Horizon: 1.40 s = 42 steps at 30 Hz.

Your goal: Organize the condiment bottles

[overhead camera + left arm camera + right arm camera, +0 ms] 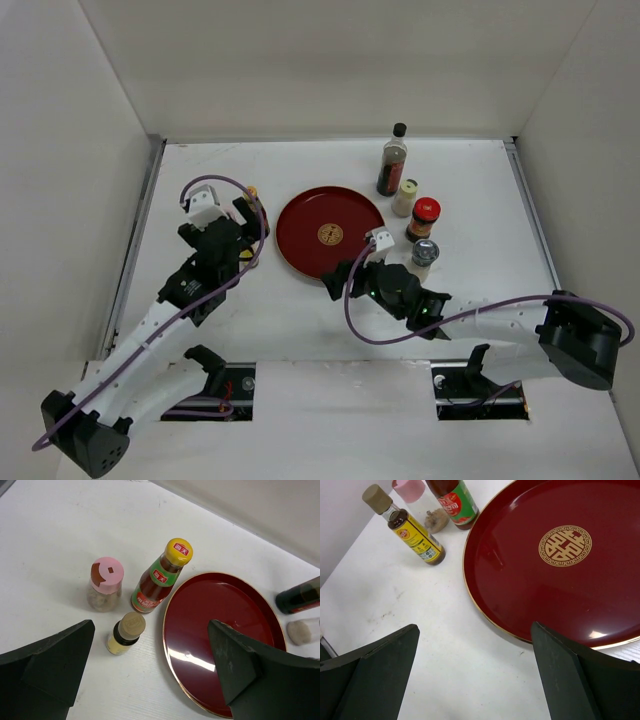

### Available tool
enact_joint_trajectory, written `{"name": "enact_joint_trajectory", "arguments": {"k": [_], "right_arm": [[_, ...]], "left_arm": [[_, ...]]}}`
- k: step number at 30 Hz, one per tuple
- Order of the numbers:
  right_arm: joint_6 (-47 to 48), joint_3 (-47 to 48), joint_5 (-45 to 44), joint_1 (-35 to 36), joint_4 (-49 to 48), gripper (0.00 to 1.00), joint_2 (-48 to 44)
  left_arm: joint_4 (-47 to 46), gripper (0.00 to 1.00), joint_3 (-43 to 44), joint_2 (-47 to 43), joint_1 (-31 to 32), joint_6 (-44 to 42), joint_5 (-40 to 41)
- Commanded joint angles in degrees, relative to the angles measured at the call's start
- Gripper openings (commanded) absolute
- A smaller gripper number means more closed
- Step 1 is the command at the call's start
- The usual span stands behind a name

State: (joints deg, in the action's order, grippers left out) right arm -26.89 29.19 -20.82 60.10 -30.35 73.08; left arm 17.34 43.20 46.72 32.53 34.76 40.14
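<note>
Four condiment bottles stand in a line right of the round red tray [330,232]: a tall dark black-capped bottle [392,160], a cream jar [405,197], a red-lidded jar [424,218] and a grey-lidded jar [424,254]. Left of the tray, the left wrist view shows a pink-capped jar [105,583], an orange-capped brown bottle [161,577] and a small yellow bottle [125,633]. These also show in the right wrist view, the yellow one [412,530] nearest. My left gripper [255,232] is open and empty just short of them. My right gripper [345,272] is open and empty at the tray's near edge.
The red tray [225,635] holds nothing and has a gold emblem [565,542] in its middle. White walls enclose the table on the left, back and right. In the top view my left arm covers most of the three left bottles.
</note>
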Motion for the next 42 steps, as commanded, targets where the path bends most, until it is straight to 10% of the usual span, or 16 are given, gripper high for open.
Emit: {"name": "enact_joint_trajectory", "arguments": {"k": [1,14,15,17,20,22,28,42], "right_arm": [[0.1,0.3,1.2,0.6,-5.0,1.00,0.7],[1.5,-3.4,-0.5,0.6,-9.1,1.00,-1.4],[1.6,-3.1,0.1,0.8,-8.9,0.95,-1.4],[1.8,-2.5,1.0,0.9,-7.8,0.39,-1.1],[1.1,-1.4,1.0,0.9,-4.7,0.13,-0.6],[1.0,-1.2,1.3,0.9,-4.4,0.17,-0.3],[1.2,-2.5,1.5,0.9,-7.3,0.62,-0.3],[1.1,-1.9,3.5,0.4,-7.1,0.66,1.5]], "left_arm": [[-0.7,1.00,2.4,1.3,-0.6,0.0,1.0],[-15.0,1.00,6.1,10.2,-1.1,-11.2,0.8],[-16.5,1.00,6.5,10.8,-1.4,-12.0,-1.1],[-18.6,1.00,7.5,12.7,-2.9,-13.0,-5.2],[-18.3,0.48,10.1,16.2,-4.5,-13.4,-8.0],[-17.3,0.40,11.3,18.5,-5.4,-13.5,-7.1],[-17.0,0.56,13.9,25.9,-7.2,-14.8,-5.4],[-19.5,0.51,15.0,32.2,-8.8,-15.4,-4.3]]}}
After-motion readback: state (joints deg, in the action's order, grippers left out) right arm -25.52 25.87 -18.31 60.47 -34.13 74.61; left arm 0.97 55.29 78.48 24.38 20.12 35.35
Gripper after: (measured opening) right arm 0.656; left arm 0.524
